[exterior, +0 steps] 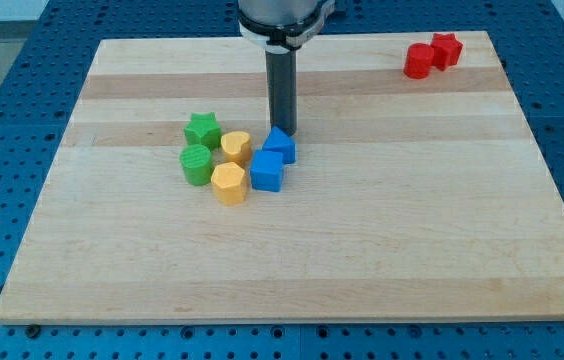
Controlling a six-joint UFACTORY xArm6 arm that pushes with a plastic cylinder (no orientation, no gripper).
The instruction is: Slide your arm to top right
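My tip point(288, 133) is the lower end of the dark rod, which comes down from the view's top centre. The tip stands just above and slightly right of a blue block point(280, 145), touching or nearly touching its top edge. Below that lies a blue cube point(267, 171). Left of them are a small yellow block point(236, 147) and a yellow hexagonal block point(229, 183). Further left are a green star block point(202, 130) and a green round block point(197, 164). Two red blocks point(420, 61) point(446, 49) sit together at the board's top right.
The wooden board point(412, 220) lies on a blue perforated table point(2, 120). The arm's grey and black body point(280, 18) hangs over the board's top edge at the centre.
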